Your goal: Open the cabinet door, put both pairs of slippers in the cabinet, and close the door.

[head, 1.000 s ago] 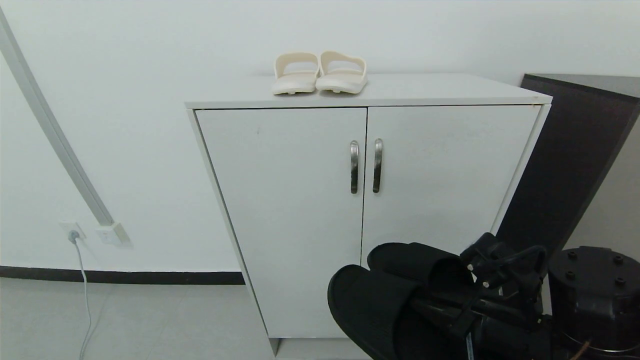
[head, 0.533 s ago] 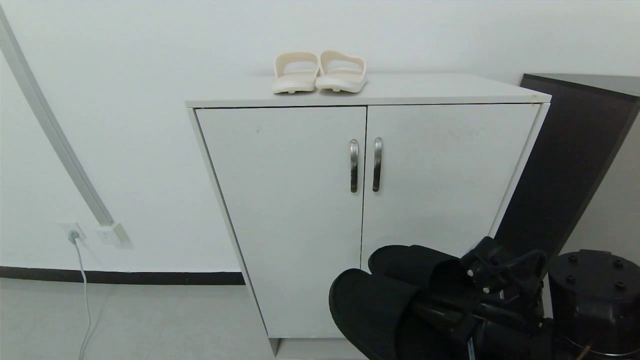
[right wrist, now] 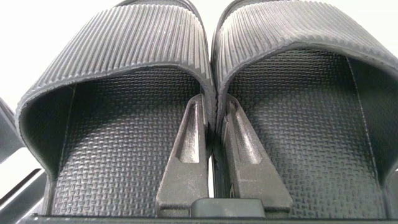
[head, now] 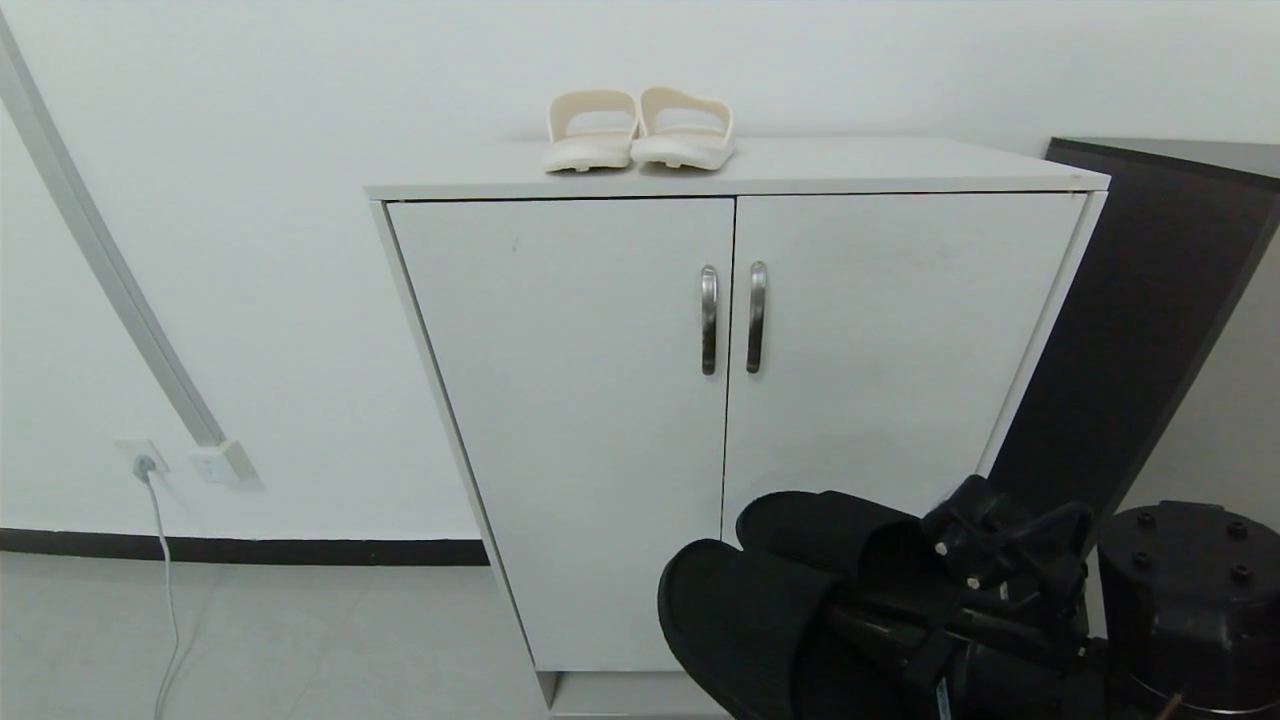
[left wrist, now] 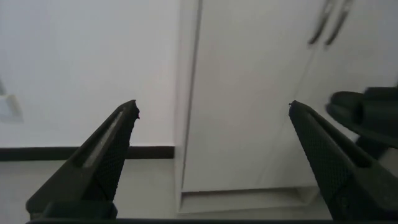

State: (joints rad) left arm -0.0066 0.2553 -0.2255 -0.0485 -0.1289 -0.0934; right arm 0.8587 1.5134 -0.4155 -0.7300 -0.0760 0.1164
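Holding the pair of black ribbed rubber slippers [head: 760, 600], the right gripper [right wrist: 213, 102] pinches their inner walls together, low in front of the tall white wooden cabinet [head: 900, 165]. The left gripper [left wrist: 214, 107] is wide open and empty. The pair of cream rubber slippers [head: 640, 135] sits by the back edge of the cabinet top. The camera has shifted a little and the left gripper has risen; nothing else moved. Both doors [head: 570, 400] are shut, so a door probably needs opening first

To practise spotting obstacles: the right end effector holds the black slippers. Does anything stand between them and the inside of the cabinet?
Yes. Both cabinet doors are shut, standing between the black slippers, clamped in the right end effector, and the inside. The left end effector is open and empty.
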